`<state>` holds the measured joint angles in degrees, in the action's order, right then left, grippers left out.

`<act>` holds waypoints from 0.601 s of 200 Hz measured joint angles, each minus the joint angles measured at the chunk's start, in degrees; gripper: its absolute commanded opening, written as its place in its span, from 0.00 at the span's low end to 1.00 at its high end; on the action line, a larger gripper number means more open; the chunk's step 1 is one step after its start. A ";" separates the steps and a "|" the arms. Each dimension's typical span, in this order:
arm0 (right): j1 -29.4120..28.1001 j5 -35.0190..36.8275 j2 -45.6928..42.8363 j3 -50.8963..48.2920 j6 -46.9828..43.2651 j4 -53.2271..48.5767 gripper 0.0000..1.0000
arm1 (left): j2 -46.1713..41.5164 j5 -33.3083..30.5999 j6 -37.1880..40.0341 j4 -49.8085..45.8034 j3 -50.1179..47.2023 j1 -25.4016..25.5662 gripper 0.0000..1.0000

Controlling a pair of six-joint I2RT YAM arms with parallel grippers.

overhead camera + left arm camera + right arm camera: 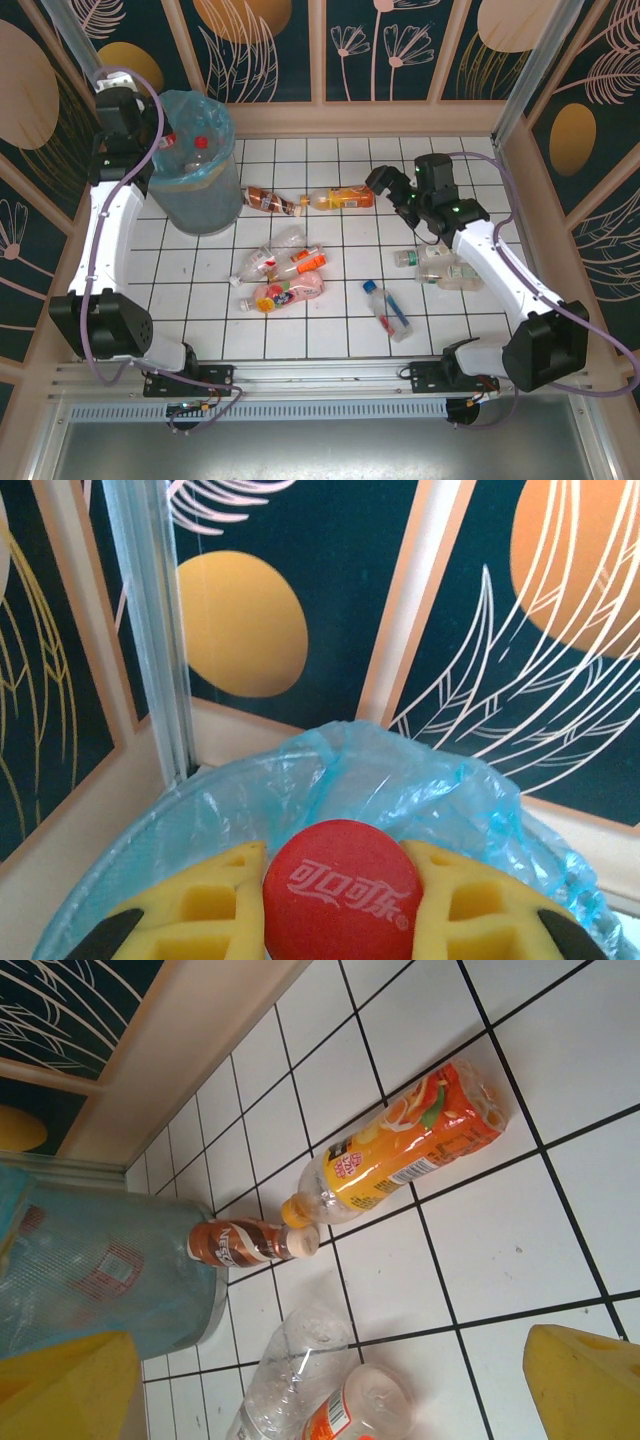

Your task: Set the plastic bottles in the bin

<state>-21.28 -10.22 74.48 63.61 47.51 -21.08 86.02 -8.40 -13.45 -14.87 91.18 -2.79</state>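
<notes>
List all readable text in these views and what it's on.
"可口可乐": white script on the red cap in the left gripper.
"NESC", rest cut off: label of the brown bottle beside the bin.
Orange bottle label: print too small to read.

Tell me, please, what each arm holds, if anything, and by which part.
The left fingers clamp a bottle by its red cap, above the bin; the right fingers hold nothing.
</notes>
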 measured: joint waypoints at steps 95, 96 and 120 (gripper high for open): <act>-0.31 -0.24 1.75 -0.68 -0.02 1.07 0.99 | 3.13 0.94 0.13 8.20 -3.65 0.00 0.00; -0.33 -0.24 1.75 -0.70 -0.02 1.11 0.99 | 3.15 0.92 0.13 8.20 -3.85 0.00 0.00; -0.72 -0.39 2.99 -1.31 0.00 1.57 0.99 | 4.74 1.62 0.13 8.96 -8.48 0.00 0.00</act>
<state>-22.00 -10.61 77.47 62.30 47.51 -19.51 90.76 -6.79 -13.32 -5.91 82.70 -2.79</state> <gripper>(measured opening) 0.990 0.222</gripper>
